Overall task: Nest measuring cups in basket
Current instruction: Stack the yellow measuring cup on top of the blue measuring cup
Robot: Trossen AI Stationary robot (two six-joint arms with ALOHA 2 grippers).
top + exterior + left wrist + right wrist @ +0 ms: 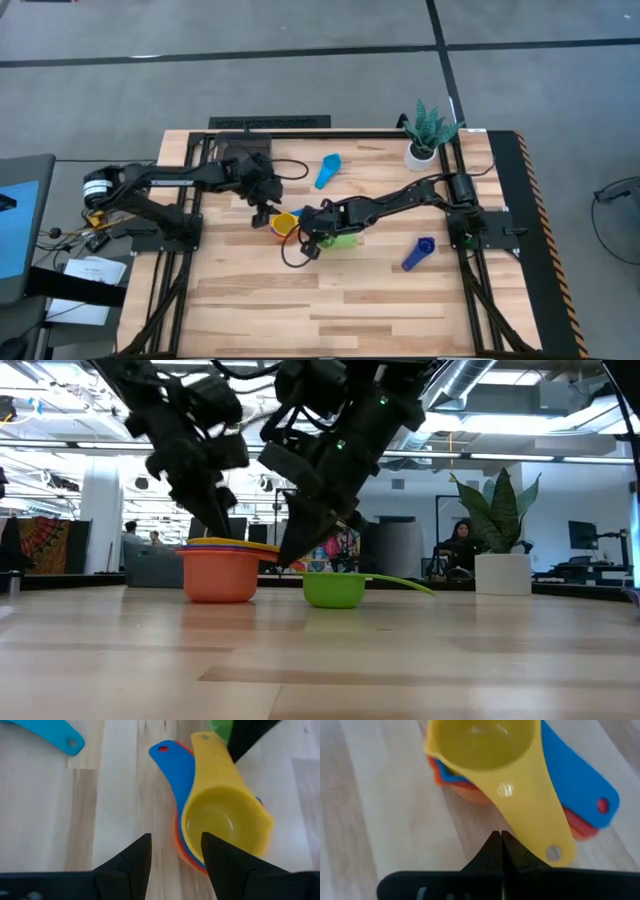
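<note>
Several measuring cups stand nested on the table at its middle: yellow [222,820] on top, then blue [175,767], red, and orange [220,575] at the bottom. A green cup [345,238] stands just right of the stack. A light blue cup [327,170] lies farther back and a dark blue one [418,253] to the right. The dark basket [245,148] stands at the far left. My left gripper [176,847] hovers open over the stack's left side. My right gripper [500,836] is shut at the yellow handle. My right gripper's shut fingertips [290,555] meet the side edge of the yellow cup's handle [512,827], about halfway along it. They slant down from the table's right. The yellow cup sits nested in the stack, which stands on the table.
A white plant pot [422,152] stands at the far right corner. The green cup's handle [400,582] sticks out toward the right, close under my right arm. Bare wood lies along the table's near half.
</note>
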